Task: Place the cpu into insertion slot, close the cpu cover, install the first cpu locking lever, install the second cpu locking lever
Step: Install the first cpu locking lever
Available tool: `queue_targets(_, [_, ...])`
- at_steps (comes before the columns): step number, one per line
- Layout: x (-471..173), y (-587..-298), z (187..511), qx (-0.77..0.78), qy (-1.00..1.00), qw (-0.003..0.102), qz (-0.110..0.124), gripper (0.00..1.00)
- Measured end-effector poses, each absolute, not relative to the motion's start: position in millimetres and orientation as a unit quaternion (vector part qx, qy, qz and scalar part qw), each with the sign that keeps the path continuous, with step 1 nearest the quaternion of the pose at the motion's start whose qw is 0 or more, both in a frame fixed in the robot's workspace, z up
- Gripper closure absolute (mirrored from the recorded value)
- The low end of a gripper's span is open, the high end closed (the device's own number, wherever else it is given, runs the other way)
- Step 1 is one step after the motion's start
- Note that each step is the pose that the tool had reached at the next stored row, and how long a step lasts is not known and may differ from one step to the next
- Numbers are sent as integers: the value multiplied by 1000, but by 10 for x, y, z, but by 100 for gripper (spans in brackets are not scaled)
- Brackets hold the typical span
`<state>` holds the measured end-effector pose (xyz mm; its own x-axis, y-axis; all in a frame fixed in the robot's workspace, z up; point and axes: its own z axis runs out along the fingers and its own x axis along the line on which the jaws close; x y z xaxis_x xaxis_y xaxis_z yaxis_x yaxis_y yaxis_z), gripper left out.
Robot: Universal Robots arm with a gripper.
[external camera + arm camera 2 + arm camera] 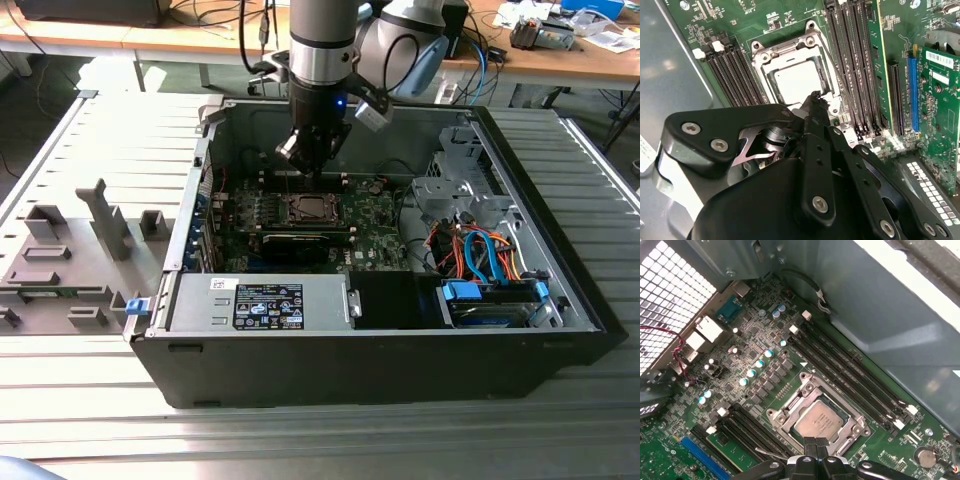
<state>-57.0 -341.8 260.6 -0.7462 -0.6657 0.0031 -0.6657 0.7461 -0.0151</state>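
Observation:
The cpu [820, 421] is a dull silver square lying flat in the insertion slot [308, 208] on the green board, and it shows in both wrist views [796, 80]. The cpu cover [784, 416], a silver frame, lies down around the chip with the chip showing through its cut-out [785, 52]. My gripper [815, 442] hangs just above the socket's edge with its fingertips [815, 96] pressed together and nothing between them. In the exterior view the gripper [307, 170] hovers over the far side of the socket. A thin metal lever [771, 454] runs beside the socket.
Black memory slots [855, 380] flank the socket on both sides. A green card [940, 115] stands by a blue slot [912, 95]. The case walls [190, 230] enclose the board; a power supply [265, 300], coloured cables [480, 250] and a drive cage [455, 190] fill the rest. Grey fixtures [70, 260] sit outside on the exterior view's left.

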Motion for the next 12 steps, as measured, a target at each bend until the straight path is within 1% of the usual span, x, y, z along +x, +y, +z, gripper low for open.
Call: queue_targets(12, [-564, -3418, 2607, -326, 945, -1, -13, 89])
